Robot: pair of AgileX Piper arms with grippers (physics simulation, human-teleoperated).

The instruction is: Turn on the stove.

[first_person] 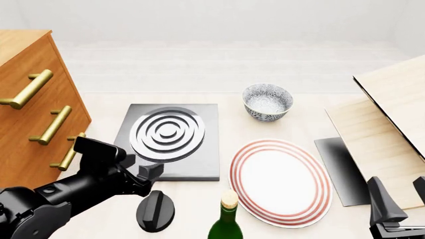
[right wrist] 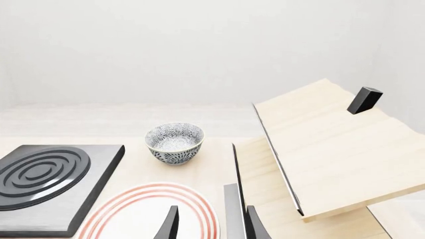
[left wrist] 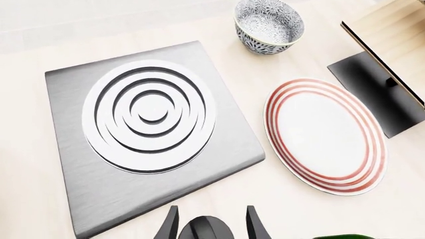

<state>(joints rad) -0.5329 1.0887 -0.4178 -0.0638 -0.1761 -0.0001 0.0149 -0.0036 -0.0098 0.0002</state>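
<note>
The stove is a flat dark grey slab with a burner of silver rings, left of centre on the table. Its black round knob lies apart on the table, just in front of the slab. My left gripper is open and hovers over the slab's front edge, just above and behind the knob. In the left wrist view the knob shows between the open fingers, with the stove beyond. My right gripper is open and empty at the front right, to the right of the plate.
A wooden drawer cabinet with brass handles stands at the left. A patterned bowl sits behind a red-ringed white plate. A green bottle stands at the front. Tilted wooden boards on a dark base fill the right.
</note>
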